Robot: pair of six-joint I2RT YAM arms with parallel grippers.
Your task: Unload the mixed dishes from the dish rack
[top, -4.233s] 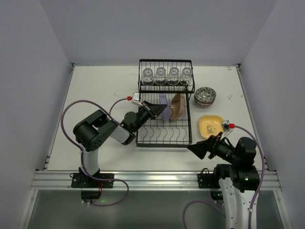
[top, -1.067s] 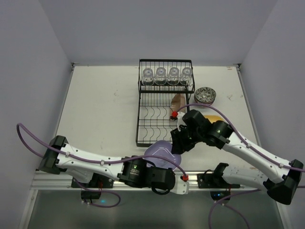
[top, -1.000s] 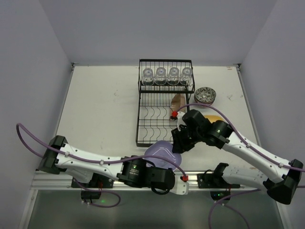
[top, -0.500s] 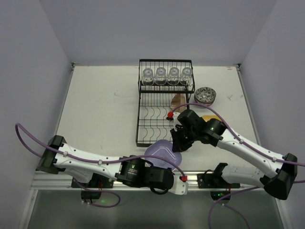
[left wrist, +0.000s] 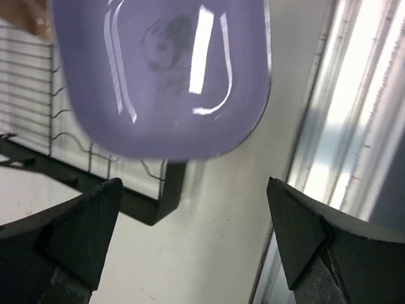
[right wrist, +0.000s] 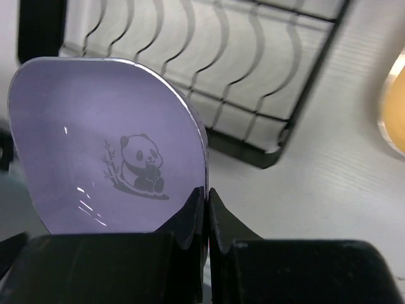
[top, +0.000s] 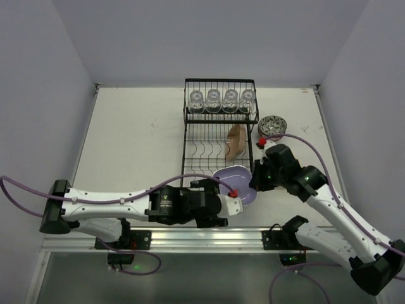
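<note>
Purple plate (right wrist: 95, 126), panda print: pinched at its rim by the closed right gripper (right wrist: 204, 206) and held over the near right corner of the dish rack (top: 218, 136). Left gripper (left wrist: 193, 240): jaws spread wide, empty, just near of the plate and apart from it. In the rack: brown plate (top: 236, 142) in the lower slots, four glasses (top: 221, 101) on the upper shelf; patterned bowl (top: 272, 126) on the table (top: 133, 139), right of the rack.

Dish rack (top: 185, 136) stands mid-table (top: 126, 139), toward the rear. Four glasses (top: 220, 101) sit in a row on its upper shelf. Slotted plate (top: 236, 142) stands on edge in the lower tier, right side. Bowl rests on the table just right of the rack. Held plate (top: 237, 180) sits over the rack's near right corner, its right edge pinched in the right gripper (right wrist: 207, 209). Left gripper (left wrist: 193, 190) lies before that plate, clear of it. Table plate (right wrist: 395, 114) lies right of the rack.
</note>
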